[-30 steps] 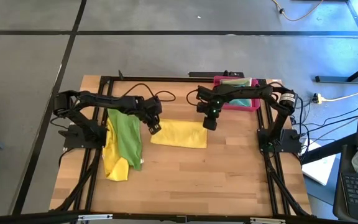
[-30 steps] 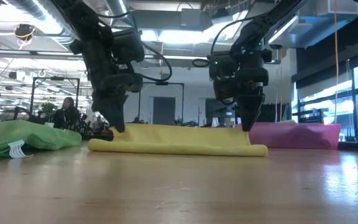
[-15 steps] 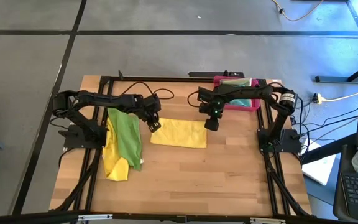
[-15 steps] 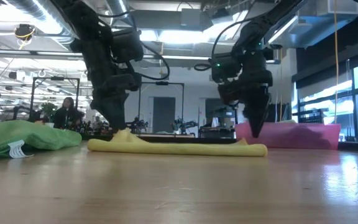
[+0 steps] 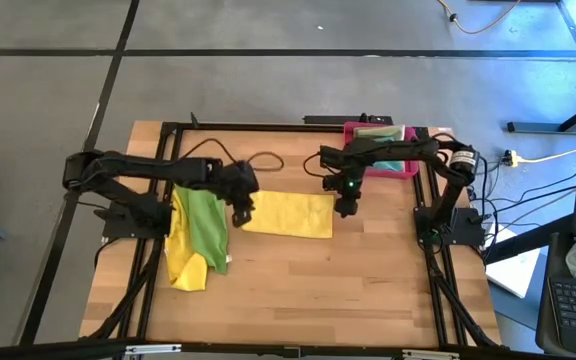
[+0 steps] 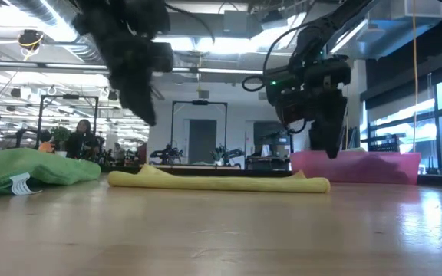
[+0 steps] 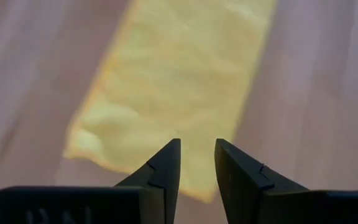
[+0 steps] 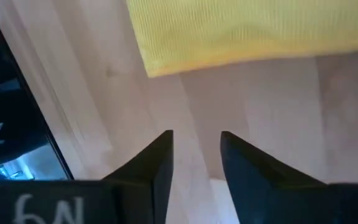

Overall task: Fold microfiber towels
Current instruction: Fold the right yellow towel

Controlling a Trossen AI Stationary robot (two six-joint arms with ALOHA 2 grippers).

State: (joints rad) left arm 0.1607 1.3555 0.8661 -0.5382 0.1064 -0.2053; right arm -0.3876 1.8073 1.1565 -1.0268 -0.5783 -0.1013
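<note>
**Fold laid, could spring open**

On table (image 5: 298,280): folded yellow towel (image 5: 288,214) mid-table, green towel (image 5: 204,222) to its left. Left gripper (image 5: 240,207) and right gripper (image 5: 346,208) above opposite ends, jaws slightly parted, empty. Risk: top layer creeping open unpressed.

A: Where does everything sit relative to the folded towel (image 5: 288,214)?

B: It lies flat mid-table (image 5: 298,290). To its left, just beside it, is a heap of towels (image 5: 196,235), one draped over another, running towards the front edge.

A: And the tray (image 5: 404,172)?

B: Behind the folded towel and to its right, at the table's back edge, with more towels (image 5: 380,132) in it.

A: The arms?

B: The left gripper (image 5: 239,210) hangs above the folded towel's left end, the right gripper (image 5: 345,208) just off its right end.
</note>
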